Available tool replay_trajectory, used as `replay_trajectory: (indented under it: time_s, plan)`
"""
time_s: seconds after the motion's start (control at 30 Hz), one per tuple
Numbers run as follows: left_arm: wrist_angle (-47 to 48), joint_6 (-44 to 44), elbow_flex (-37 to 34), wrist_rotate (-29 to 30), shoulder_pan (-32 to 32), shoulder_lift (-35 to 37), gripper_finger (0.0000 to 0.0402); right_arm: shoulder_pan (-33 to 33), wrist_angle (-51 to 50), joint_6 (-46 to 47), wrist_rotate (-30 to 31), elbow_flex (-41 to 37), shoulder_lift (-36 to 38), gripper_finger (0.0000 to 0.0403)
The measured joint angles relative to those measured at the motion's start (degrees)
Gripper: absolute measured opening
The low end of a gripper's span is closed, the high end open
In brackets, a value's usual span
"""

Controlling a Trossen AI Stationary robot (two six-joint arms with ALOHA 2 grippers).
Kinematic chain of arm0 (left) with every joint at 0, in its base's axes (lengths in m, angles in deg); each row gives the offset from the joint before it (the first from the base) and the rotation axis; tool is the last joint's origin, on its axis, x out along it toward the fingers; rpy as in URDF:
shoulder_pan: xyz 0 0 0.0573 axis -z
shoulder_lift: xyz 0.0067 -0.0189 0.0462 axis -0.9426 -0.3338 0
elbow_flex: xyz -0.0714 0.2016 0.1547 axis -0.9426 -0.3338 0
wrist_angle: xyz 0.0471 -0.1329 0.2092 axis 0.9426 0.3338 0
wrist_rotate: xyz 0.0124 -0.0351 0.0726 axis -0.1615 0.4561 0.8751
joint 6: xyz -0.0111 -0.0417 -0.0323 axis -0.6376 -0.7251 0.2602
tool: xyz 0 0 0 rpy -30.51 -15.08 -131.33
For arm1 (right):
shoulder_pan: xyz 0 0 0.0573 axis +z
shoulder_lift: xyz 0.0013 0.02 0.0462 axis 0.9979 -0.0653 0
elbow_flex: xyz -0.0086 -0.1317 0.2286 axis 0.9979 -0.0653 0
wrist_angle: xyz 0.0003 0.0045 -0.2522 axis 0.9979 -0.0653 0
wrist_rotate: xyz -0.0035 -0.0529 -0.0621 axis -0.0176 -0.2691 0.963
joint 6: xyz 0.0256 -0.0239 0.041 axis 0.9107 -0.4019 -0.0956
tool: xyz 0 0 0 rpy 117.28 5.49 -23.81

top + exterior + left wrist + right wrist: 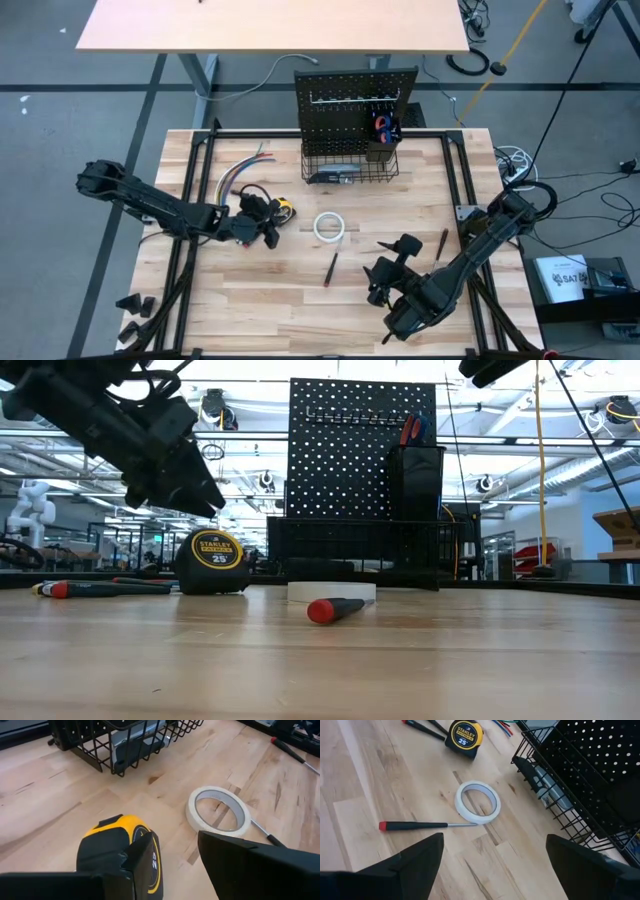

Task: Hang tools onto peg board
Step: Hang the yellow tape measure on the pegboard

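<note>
The yellow tape measure (286,210) stands on its edge on the table, also seen in the low view (215,561). My left gripper (268,222) is open and hovers just above it (195,495), touching nothing; in the left wrist view the tape measure (122,851) sits by one finger. A red-and-black screwdriver (330,268) lies at mid-table. My right gripper (385,262) is open and empty above the table near it. The black peg board (355,100) stands at the far edge with its wire basket (350,168) and a cup holding scissors (383,126).
A white tape roll (330,227) lies flat right of the tape measure, in front of the basket. A second screwdriver (441,243) lies right of my right gripper. More screwdrivers (90,588) and coloured wires (243,168) lie at the left. A knife (335,176) lies in the basket.
</note>
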Motion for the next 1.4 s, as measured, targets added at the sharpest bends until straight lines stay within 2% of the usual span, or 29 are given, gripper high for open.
replay_trajectory:
  time_s: [0.37,0.47,0.57,0.9,1.03,1.13,1.23,1.33,1.4]
  plan:
    - [-0.02,1.77,0.0,4.31,-0.04,-0.02,0.023,0.0,0.03,-0.17,-0.06,0.0,-0.02,0.0343]
    - [-0.02,1.94,0.0,7.0,0.01,-0.02,0.0243,0.0,0.04,-0.17,-0.06,0.0,-0.02,0.0343]
    - [0.0,1.77,-0.01,7.2,-0.27,-0.02,0.0251,0.0,0.04,-0.17,-0.08,0.0,-0.02,0.0343]
    - [3.66,-4.2,-3.64,-0.01,-4.81,-0.06,0.0254,-0.11,0.17,-0.2,-1.26,0.0,-0.2,0.0343]
    - [-2.67,-3.64,-7.04,-0.77,-6.0,0.0,0.0254,-0.25,0.35,-0.89,-1.4,0.0,-0.41,0.0343]
    - [-7.39,-2.48,-9.0,-4.46,-6.87,0.02,0.0254,-0.49,0.33,-1.07,-1.44,0.0,-0.52,0.0343]
    - [-9.87,-1.54,-10.28,-5.41,-7.23,0.04,0.0255,-0.78,0.33,-1.23,-1.45,0.0,-0.52,0.0343]
    - [-13.42,3.0,-10.64,-6.27,-6.94,-0.08,0.0255,-0.76,0.33,-1.25,-1.5,0.0,-0.52,0.0343]
    - [-18.0,6.05,-10.66,-9.63,-6.55,-0.07,0.0255,-0.76,0.31,-1.27,-1.55,0.0,-0.52,0.0343]
